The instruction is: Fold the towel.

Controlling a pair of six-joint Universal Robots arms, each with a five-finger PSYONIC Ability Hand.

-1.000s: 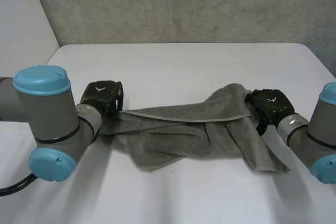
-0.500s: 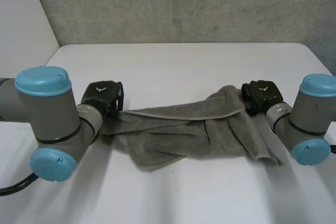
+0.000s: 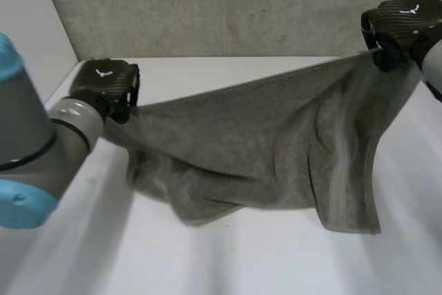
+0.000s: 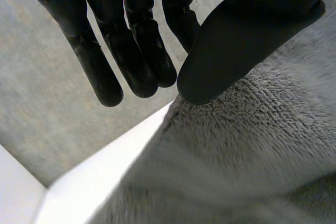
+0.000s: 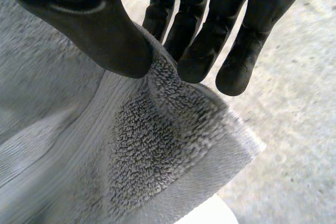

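Nearest on the white table (image 3: 207,260) rest the lower folds of the grey towel (image 3: 255,143), its upper edge stretched between both hands. The left hand (image 3: 103,84) pinches one end, thumb against fingers. Farther back, the raised right hand (image 3: 404,25) pinches a corner likewise.

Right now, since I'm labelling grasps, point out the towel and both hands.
towel (image 3: 255,146): head view, the hanging middle of the cloth.
left hand (image 3: 103,81): head view, the back of the hand.
right hand (image 3: 404,20): head view, the back of the hand.
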